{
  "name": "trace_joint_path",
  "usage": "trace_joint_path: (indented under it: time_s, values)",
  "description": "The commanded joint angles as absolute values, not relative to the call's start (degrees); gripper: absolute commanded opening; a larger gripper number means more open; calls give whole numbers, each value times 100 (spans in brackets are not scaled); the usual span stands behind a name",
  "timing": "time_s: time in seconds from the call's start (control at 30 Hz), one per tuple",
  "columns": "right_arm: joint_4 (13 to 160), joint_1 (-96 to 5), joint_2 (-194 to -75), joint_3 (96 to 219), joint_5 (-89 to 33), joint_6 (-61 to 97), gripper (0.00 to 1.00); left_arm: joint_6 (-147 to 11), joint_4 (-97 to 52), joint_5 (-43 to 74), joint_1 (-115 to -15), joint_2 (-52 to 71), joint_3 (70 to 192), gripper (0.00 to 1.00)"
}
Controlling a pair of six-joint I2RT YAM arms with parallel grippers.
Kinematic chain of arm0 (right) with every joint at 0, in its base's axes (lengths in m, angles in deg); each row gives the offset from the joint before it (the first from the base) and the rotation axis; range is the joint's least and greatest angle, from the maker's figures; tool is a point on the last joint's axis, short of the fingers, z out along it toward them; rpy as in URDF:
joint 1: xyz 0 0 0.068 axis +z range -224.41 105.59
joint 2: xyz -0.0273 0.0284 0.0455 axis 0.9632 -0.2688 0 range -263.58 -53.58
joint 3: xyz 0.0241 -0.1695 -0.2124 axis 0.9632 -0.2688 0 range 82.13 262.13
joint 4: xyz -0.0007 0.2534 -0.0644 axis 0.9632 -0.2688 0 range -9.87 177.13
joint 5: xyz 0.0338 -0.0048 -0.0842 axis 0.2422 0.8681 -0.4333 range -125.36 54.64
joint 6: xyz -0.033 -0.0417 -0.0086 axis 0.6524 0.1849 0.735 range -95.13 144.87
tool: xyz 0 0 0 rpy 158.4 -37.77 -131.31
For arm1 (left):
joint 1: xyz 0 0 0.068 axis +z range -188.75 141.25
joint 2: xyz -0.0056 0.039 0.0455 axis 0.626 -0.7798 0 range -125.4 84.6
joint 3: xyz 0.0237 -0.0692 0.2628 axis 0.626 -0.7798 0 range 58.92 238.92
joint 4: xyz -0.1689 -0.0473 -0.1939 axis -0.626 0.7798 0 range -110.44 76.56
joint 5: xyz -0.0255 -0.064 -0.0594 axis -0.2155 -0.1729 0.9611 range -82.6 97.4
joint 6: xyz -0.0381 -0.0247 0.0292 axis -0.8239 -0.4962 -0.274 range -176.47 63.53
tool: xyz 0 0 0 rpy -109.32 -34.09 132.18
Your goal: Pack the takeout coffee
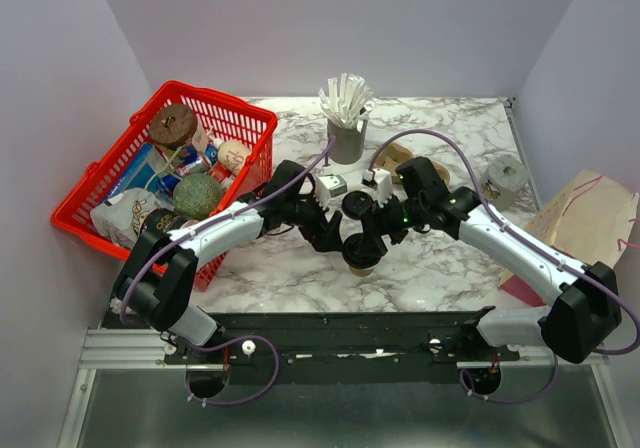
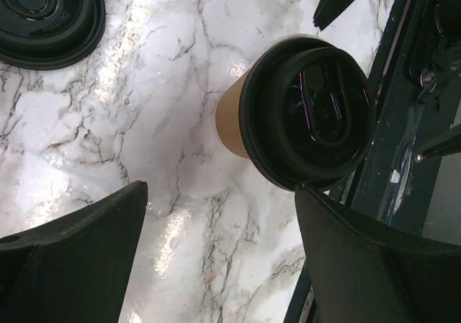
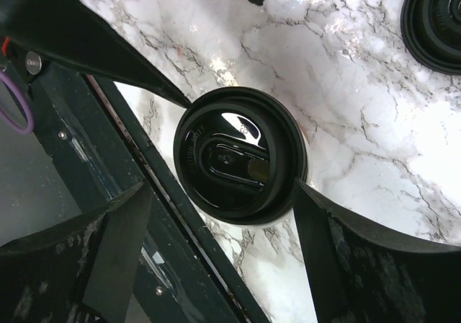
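The takeout coffee is a tan paper cup (image 2: 230, 125) standing upright near the table's front edge with a black lid (image 1: 363, 252) on it. The lid (image 2: 311, 114) fills the upper right of the left wrist view and sits mid-frame (image 3: 238, 153) in the right wrist view. My left gripper (image 2: 220, 226) is open just above and beside the cup, its right finger (image 2: 338, 236) at the lid's rim. My right gripper (image 3: 220, 222) is open too, its right finger (image 3: 346, 244) tip against the rim. Neither gripper has anything between its fingers. A second loose black lid (image 1: 356, 204) lies flat behind the cup.
A red basket (image 1: 95, 180) full of groceries stands at the left. The grey cup of white sticks (image 1: 347, 128) and the brown pulp carrier (image 1: 398, 156) are at the back. A paper bag (image 1: 590, 218) lies at the right. The dark rail (image 3: 144, 171) runs along the front edge.
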State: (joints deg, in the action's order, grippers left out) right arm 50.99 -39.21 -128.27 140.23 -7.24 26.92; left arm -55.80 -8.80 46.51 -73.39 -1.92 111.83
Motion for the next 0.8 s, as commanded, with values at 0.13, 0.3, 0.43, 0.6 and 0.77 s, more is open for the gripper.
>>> trace_joint_path:
  time_s: [0.13,0.3,0.43,0.6,0.77]
  values:
    - [5031,-3917,-12416,14119,-969,2795,87,-5629,-954,4581,-7409,-417,11500,89]
    - [4978,-4048,-12363,13944,-1145,2804,88,-5621,-937,4624,-7488,-496,11570,88]
    - [4969,-4197,-12363,13733,-1251,2821,90,-5621,-954,4633,-7549,-558,11570,89]
    - [5048,-4251,-12363,13513,-997,2909,90,-5621,-972,4590,-7593,-619,11623,89]
    - [5154,-4251,-12389,13363,-654,3093,90,-5603,-814,4572,-7593,-593,11737,90]
